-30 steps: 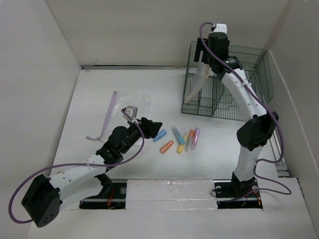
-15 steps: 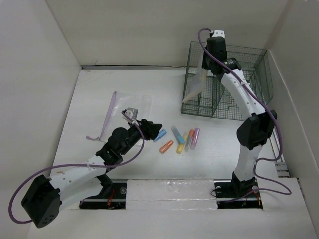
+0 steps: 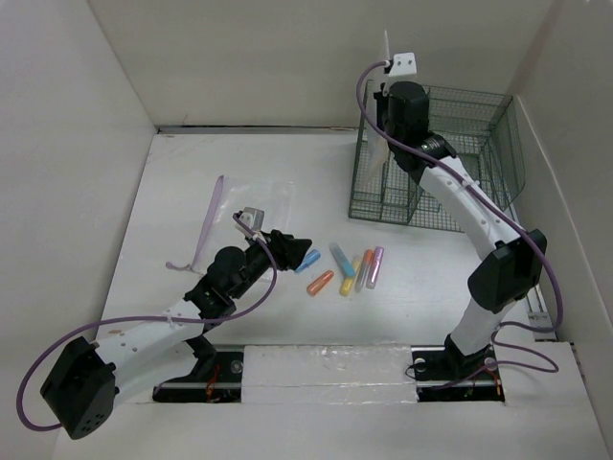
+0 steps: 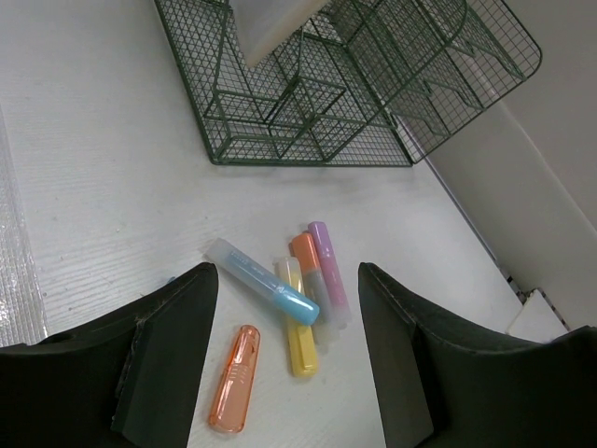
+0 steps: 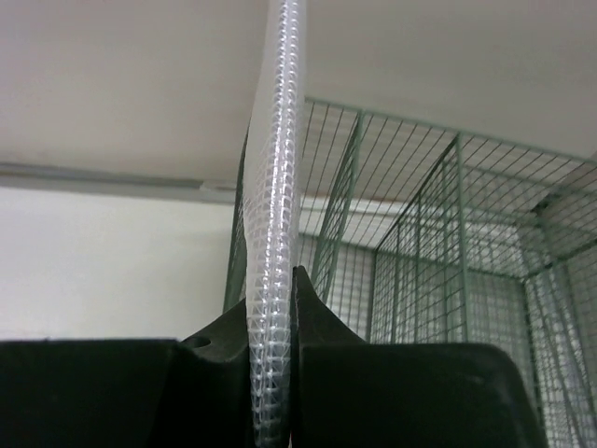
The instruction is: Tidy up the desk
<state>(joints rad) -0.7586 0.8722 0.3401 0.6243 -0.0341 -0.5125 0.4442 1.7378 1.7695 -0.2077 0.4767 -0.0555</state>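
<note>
My right gripper [image 5: 278, 285] is shut on a translucent mesh-patterned pouch [image 5: 280, 140], held edge-on and upright. In the top view this gripper [image 3: 383, 134] hangs at the left back of the dark green wire rack [image 3: 460, 144], with the pouch [image 3: 379, 155] below it. The pouch's lower end [image 4: 270, 23] shows over the rack [image 4: 308, 112]. My left gripper [image 4: 287, 280] is open and low above several coloured pens on the white desk [image 3: 192, 172]: blue [image 4: 264, 280], yellow [image 4: 298, 327] and an orange capsule [image 4: 235, 378]. Nothing is between its fingers.
A clear plastic bag [image 3: 263, 199] with a purple strip [image 3: 206, 225] lies on the desk left of the pens [image 3: 350, 270]. White walls close in the desk on three sides. The rack fills the back right corner.
My right gripper has shut on the pouch and swung up and left with it, turning it edge-on. The left arm and the pens have not moved.
</note>
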